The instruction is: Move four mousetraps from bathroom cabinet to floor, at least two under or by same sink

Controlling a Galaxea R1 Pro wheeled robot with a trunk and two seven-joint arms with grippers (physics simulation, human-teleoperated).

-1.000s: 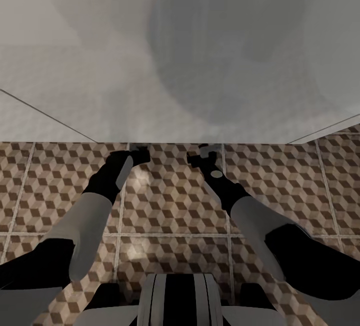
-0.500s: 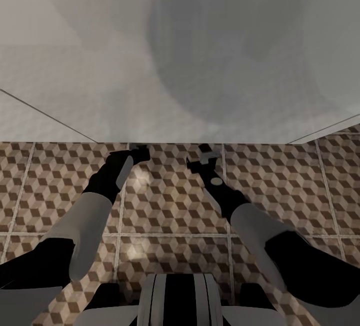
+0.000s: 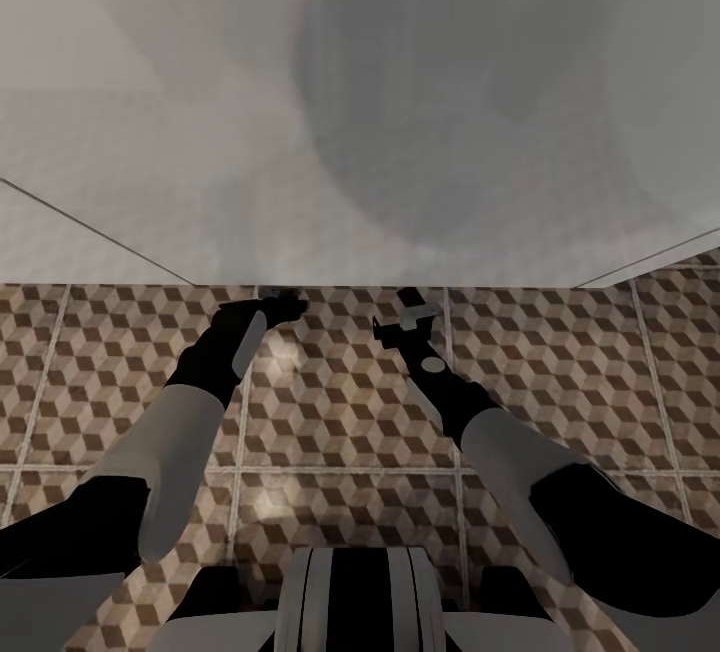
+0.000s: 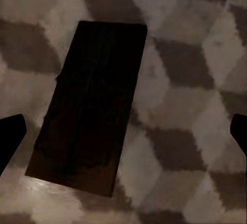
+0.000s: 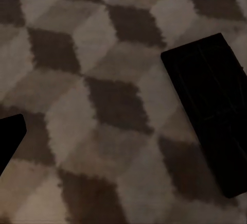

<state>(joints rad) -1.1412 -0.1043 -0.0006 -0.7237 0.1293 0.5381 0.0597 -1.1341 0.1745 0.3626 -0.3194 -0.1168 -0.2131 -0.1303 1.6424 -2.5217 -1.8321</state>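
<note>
Head view: we look down over both arms onto the bathroom floor [image 3: 340,412], tiled in a brown, beige and white cube pattern with pale grout lines. A broad white body, which we take to be the bathroom sink [image 3: 360,132], spans the upper half of the picture and overhangs the floor. The left gripper [image 3: 283,302] and the right gripper [image 3: 405,320] both reach forward to its lower edge, low over the tiles and near each other. From here we cannot tell how their fingers are set.

Left wrist view: a flat rectangular board, dark in shadow, lies on the tiles; we read it as a mousetrap [image 4: 90,105]. Wire and red mark are not discernible. The two dark fingertips [image 4: 9,136] sit at opposite edges of the picture, spread wide, with the board between them but touching neither.

Right wrist view: a second dark flat board, the other mousetrap [image 5: 211,110], lies on the cube tiles, off to one side of the gripper's line. One dark fingertip [image 5: 9,136] shows at the picture's edge, clear of the board. With a single finger visible, we cannot tell the spread of this gripper.
</note>
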